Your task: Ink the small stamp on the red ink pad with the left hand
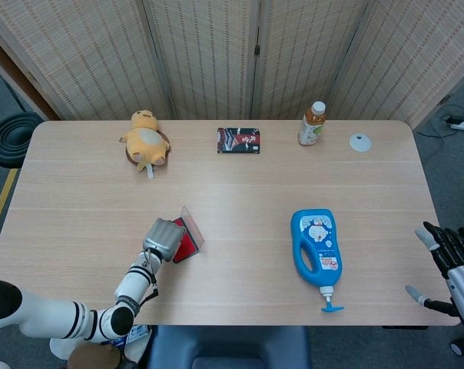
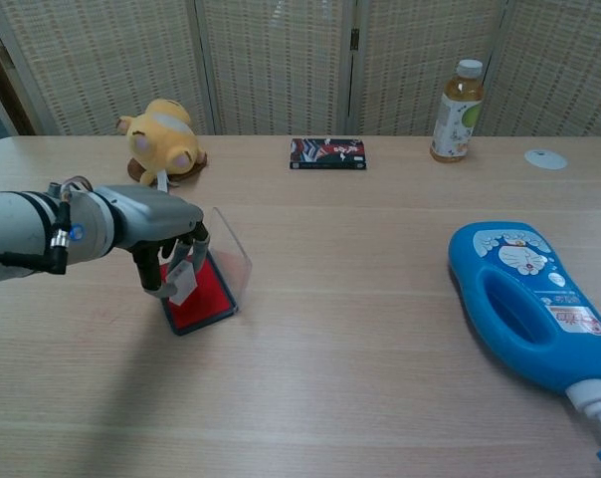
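My left hand (image 2: 151,224) (image 1: 163,237) hovers over the red ink pad (image 2: 203,299) (image 1: 188,245), left of the table's middle. It pinches the small white stamp (image 2: 182,283), whose lower end sits at the pad's red surface. The pad's clear lid (image 2: 231,257) stands open on the far right side of the pad. In the head view the hand hides the stamp. My right hand (image 1: 449,265) hangs beyond the table's right edge, fingers spread and holding nothing.
A blue Doraemon bottle (image 2: 531,303) (image 1: 316,249) lies on its side at the right. Along the far edge are a yellow plush toy (image 2: 163,139), a dark card pack (image 2: 326,153), a tea bottle (image 2: 455,98) and a small white disc (image 2: 545,158).
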`<action>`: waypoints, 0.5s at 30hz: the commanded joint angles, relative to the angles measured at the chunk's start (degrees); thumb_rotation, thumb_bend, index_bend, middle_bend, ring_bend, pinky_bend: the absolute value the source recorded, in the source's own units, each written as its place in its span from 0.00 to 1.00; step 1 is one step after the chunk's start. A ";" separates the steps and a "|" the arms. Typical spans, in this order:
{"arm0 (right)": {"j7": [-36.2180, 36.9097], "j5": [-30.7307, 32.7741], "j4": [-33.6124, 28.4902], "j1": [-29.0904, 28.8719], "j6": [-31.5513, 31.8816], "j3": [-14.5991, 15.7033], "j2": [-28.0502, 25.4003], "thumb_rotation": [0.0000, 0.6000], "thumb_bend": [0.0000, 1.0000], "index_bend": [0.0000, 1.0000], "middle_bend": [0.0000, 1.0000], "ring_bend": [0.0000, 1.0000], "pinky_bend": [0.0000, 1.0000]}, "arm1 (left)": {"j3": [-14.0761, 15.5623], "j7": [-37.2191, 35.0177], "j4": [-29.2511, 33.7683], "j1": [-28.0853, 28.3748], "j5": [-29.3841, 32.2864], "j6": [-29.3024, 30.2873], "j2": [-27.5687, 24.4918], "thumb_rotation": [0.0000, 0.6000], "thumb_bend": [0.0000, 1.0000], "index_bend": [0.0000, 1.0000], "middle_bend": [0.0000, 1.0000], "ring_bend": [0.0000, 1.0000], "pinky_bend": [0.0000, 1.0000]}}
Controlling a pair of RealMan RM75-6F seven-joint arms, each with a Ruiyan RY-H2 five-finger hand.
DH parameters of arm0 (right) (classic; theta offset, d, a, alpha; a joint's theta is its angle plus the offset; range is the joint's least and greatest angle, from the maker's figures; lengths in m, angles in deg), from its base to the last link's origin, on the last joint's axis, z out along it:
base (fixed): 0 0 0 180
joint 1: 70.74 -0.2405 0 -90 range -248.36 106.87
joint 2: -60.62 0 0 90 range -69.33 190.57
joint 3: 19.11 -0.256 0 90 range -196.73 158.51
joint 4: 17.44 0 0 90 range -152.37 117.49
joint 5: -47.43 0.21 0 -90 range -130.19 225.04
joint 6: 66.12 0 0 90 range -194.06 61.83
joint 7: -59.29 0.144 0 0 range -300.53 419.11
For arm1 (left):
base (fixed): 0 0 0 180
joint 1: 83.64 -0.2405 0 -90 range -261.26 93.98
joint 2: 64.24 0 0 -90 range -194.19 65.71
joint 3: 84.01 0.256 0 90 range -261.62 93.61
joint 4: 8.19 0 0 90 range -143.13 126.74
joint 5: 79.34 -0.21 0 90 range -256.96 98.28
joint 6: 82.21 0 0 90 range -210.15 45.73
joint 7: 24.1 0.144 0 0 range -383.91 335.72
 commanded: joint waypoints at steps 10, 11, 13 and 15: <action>-1.09 0.05 -0.35 -0.16 -0.59 0.09 0.25 1.00 0.19 0.00 0.00 0.00 0.00 | 0.94 2.24 10.82 -1.01 -0.58 7.99 -5.82 1.00 0.33 0.69 0.49 0.36 0.41; -1.27 0.07 -0.39 -0.20 -0.72 0.10 0.29 1.00 0.19 0.00 0.00 0.00 0.00 | 1.13 2.06 11.46 -1.36 -0.85 8.51 -6.39 1.00 0.33 0.69 0.49 0.36 0.41; -1.68 0.12 -0.54 -0.32 -1.07 0.12 0.41 1.00 0.19 0.00 0.00 0.00 0.00 | 1.64 1.27 12.62 -2.35 -1.72 9.47 -7.63 1.00 0.33 0.69 0.49 0.36 0.41; -2.19 0.16 -0.73 -0.46 -1.47 0.15 0.52 1.00 0.19 0.00 0.00 0.00 0.00 | 2.31 0.27 13.34 -3.48 -2.81 10.05 -8.74 1.00 0.33 0.69 0.49 0.36 0.41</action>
